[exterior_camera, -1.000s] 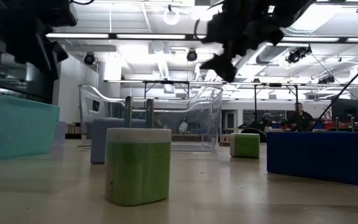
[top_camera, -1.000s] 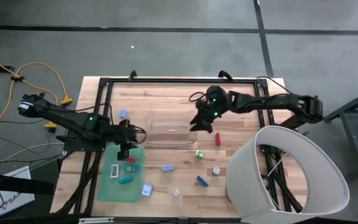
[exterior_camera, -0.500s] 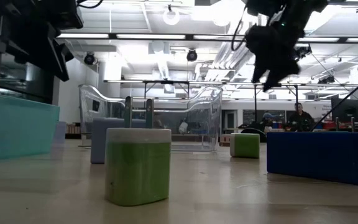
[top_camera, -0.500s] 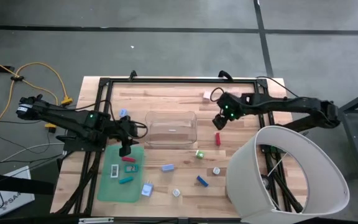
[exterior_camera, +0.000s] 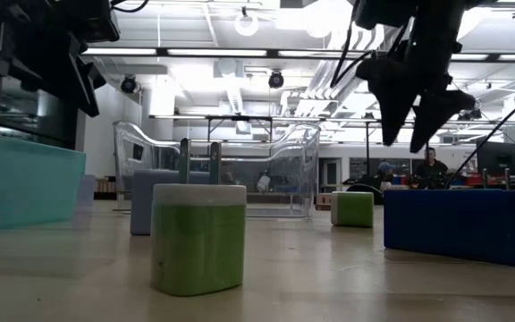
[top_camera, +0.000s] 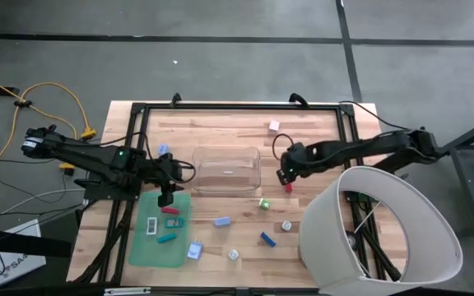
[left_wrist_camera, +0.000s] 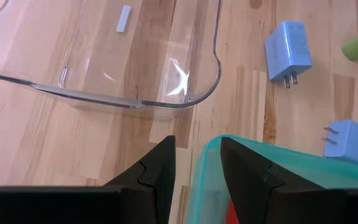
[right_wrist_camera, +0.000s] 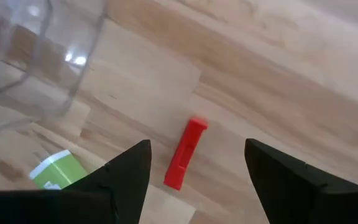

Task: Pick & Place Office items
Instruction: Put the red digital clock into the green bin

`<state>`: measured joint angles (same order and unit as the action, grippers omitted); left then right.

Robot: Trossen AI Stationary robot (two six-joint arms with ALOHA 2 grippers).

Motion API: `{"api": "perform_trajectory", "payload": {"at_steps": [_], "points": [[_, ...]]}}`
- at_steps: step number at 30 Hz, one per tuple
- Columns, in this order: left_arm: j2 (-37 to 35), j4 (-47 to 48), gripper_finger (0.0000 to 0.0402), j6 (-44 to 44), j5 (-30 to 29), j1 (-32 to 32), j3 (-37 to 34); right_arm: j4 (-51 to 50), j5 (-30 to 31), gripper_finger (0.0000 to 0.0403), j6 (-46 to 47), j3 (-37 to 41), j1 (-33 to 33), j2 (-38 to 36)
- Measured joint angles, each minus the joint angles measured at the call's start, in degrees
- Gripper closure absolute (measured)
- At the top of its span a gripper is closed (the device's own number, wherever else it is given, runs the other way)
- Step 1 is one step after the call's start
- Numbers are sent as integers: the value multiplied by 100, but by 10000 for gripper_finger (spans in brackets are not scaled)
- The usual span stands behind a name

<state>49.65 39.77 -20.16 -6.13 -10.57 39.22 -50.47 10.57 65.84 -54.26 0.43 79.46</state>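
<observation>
The office items lie scattered on the wooden table: a red bar (top_camera: 288, 185), a green block (top_camera: 264, 203), blue pieces (top_camera: 221, 221), and a red piece (top_camera: 171, 210) and a teal piece (top_camera: 167, 238) on the green mat (top_camera: 161, 247). My right gripper (top_camera: 285, 173) hangs open over the red bar (right_wrist_camera: 185, 153), fingers pointing down, one on either side of it and well above it. My left gripper (top_camera: 166, 195) hovers over the mat's far edge (left_wrist_camera: 211, 149), beside the clear bin (top_camera: 226, 170), fingers slightly apart with nothing between them.
A big white lampshade (top_camera: 381, 234) covers the near right corner in the high view. A blue plug (left_wrist_camera: 288, 51) lies near the bin. A pink-white piece (top_camera: 274, 126) sits at the far edge. A black frame (top_camera: 138, 111) borders the table.
My right gripper has left the bin's right end, swung toward the table's right and near edge, and come down over the red bar. It has tipped and rolled until its fingers point down. It has stayed open.
</observation>
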Motion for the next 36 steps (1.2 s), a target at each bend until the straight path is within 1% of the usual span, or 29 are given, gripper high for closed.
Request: {"api": "perform_trajectory", "payload": {"at_steps": [11, 18, 23, 28, 31, 36], "points": [[0, 8, 278, 197, 4, -9, 2, 41, -40, 156, 1055, 0, 456, 796], [0, 11, 278, 302, 4, -9, 4, 319, -295, 156, 1445, 0, 639, 1094], [0, 11, 278, 348, 7, -9, 4, 289, -417, 158, 1782, -2, 767, 1293], [0, 12, 278, 348, 5, -9, 4, 290, -449, 179, 1896, -1, 785, 1396], [0, 13, 278, 350, 5, -9, 5, 332, -293, 196, 1940, -2, 782, 1386], [0, 13, 278, 351, 7, -9, 4, 329, -221, 221, 2004, -2, 782, 1386]]}}
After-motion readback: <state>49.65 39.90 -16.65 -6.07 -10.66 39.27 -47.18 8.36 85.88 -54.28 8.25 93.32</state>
